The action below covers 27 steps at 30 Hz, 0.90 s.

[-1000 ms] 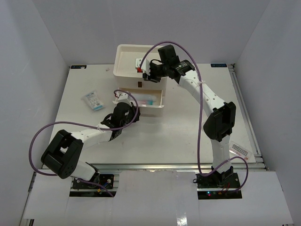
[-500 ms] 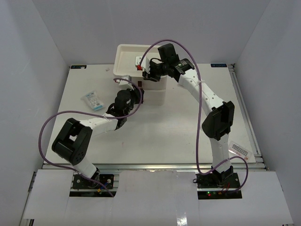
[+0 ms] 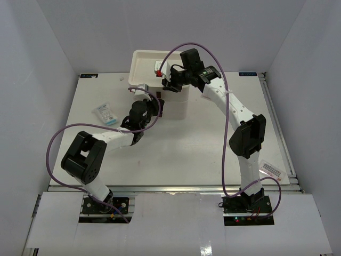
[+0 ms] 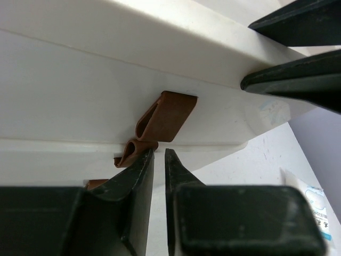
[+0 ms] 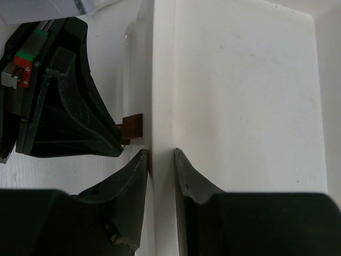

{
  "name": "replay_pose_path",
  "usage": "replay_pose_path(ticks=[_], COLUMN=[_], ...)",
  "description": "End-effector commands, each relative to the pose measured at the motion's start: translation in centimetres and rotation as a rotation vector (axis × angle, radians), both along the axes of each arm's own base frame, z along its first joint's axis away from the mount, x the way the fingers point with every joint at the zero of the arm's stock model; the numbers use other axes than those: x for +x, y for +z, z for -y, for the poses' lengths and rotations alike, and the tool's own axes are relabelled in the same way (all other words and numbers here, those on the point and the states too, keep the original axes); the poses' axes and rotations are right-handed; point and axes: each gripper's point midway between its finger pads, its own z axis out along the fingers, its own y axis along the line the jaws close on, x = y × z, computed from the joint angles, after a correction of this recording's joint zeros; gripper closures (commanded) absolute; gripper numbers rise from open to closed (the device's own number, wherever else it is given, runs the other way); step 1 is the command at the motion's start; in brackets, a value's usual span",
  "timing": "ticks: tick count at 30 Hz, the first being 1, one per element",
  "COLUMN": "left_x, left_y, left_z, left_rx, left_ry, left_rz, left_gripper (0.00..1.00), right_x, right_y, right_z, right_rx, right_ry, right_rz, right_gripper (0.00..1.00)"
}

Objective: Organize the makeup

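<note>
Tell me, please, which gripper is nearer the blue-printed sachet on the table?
Left. The left gripper is just right of the sachet, at the box front; the right gripper is farther right, on the box.

A robot lab cell. White panels (image 3: 37, 64) wall the table (image 3: 186, 154) around the arms (image 3: 237, 109). Aluminium rail (image 3: 176, 188) runs by their bases.

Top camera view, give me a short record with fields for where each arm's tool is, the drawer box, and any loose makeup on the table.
left tool: fingers nearly together, tips close to a brown drawer tab; grip unclear
right tool: fingers either side of a wall of the white drawer box, apparently clamping it
loose makeup: sachet with blue print left of the box; flat packet with pink-red print near the right edge of the table
</note>
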Motion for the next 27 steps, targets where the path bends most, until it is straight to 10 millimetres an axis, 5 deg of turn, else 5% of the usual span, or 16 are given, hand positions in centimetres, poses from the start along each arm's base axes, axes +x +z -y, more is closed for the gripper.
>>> replay_pose_path(ticks=[1, 5, 12, 19, 27], left_x=[0.0, -1.9, -5.0, -4.2, -1.2], left_y=[5.0, 6.6, 5.6, 0.2, -2.3], left_z=[-1.2, -2.1, -3.2, -1.9, -0.4], left_rx=[-0.074, -0.1, -0.123, -0.098, -0.071], left_ry=[0.025, 0.018, -0.005, -0.036, -0.045], left_rz=[0.139, 0.175, 0.159, 0.011, -0.041], left_gripper=[0.73, 0.67, 0.75, 0.91, 0.93], right_x=[-2.0, -1.6, -1.7, -1.8, -2.1], right_y=[1.1, 1.4, 1.2, 1.3, 1.3], right_z=[-1.2, -0.8, -0.6, -0.6, -0.4], right_rx=[0.07, 0.076, 0.079, 0.082, 0.079], right_ry=[0.046, 0.029, 0.031, 0.033, 0.037], right_rz=[-0.089, -0.087, -0.097, -0.098, -0.098], right_gripper=[0.76, 0.75, 0.75, 0.75, 0.75])
